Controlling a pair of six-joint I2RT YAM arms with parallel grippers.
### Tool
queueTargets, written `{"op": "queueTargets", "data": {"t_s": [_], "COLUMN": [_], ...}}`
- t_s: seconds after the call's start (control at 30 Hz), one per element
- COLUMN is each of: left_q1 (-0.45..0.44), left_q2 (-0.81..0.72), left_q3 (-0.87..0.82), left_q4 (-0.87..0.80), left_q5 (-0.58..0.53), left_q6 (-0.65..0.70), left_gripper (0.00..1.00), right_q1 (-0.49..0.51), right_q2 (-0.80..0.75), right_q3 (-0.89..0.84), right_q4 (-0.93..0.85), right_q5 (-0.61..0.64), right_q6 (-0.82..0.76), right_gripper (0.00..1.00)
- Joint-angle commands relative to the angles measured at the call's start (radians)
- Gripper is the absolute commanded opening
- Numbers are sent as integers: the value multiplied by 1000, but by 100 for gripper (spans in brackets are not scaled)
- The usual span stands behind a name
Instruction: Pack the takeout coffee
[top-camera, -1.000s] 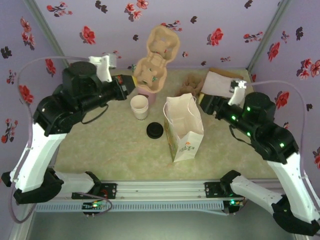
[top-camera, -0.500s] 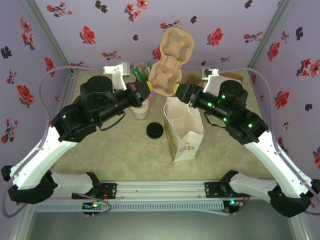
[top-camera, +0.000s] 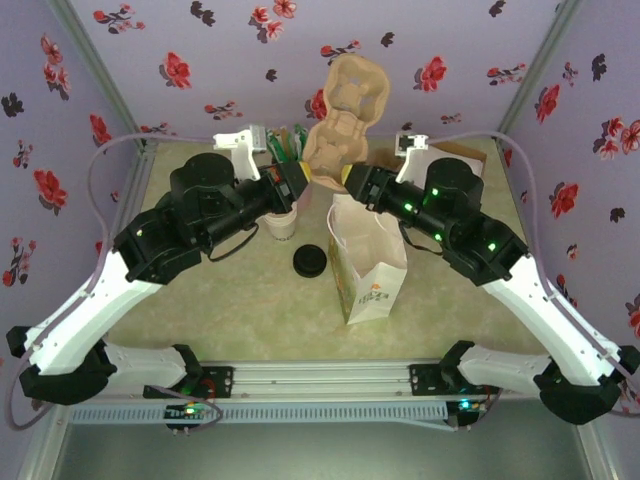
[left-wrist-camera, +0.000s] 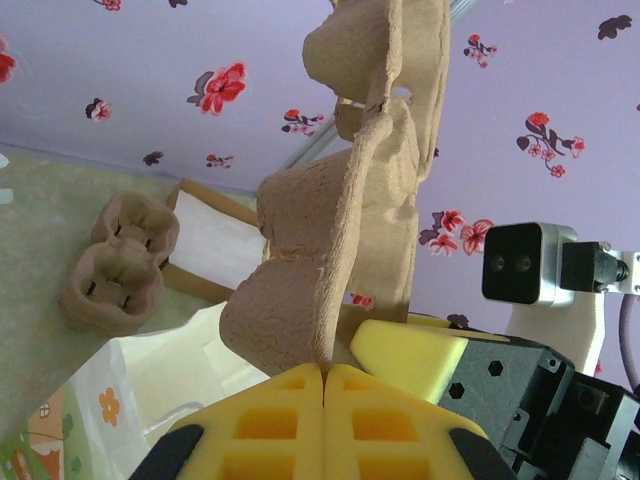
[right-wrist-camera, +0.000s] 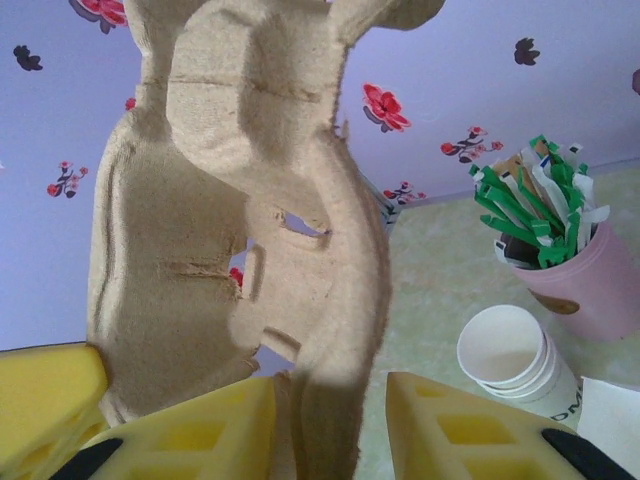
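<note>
Item: pulp carrier (top-camera: 345, 105), brown, was held upright in the air above the bench (top-camera: 230, 290), behind the paper bag (top-camera: 368, 250) in top view. Its lower edge was pinched by L end effector (left-wrist-camera: 325, 378), fingers pressed together on it. R end effector (right-wrist-camera: 330, 395) was set at the same edge from the opp. side. Its fingers were spread w/ the edge btwn them, a gap was seen at one finger, and no grip was made. Paper bag: white, printed, stood open at bench centre. Takeout coffee: cream paper cup (right-wrist-camera: 505, 350), open-topped, stood on the bench just beside pink cup (right-wrist-camera: 590, 285) of green sachets (right-wrist-camera: 530, 205); more than one rim was seen at its lip. Black lid (top-camera: 309, 261) lay on the bench, apart from the cup, near the bag on L-arm side. Spare pulp tray (left-wrist-camera: 110, 265) and flat brown-and-white packet (left-wrist-camera: 215, 235) were noted side by side on the bench.
</note>
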Motion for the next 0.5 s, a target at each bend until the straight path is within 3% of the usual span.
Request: {"op": "queueTargets", "data": {"t_s": [0.0,0.47], "left_q1": [-12,-17], "left_q2": [7,10], "left_q3": [-3,8], "left_q4": [46,40], "left_q5": [-23,-28], "left_q6": [-12,16], "left_gripper": [0,0], "right_q1": [15,20], "right_q2": [22,53], "right_q3": [55,116], "right_q4": [-43,-171], "right_q5": [38,151], "right_q6": [-17,-37], "right_gripper": [33,9]}}
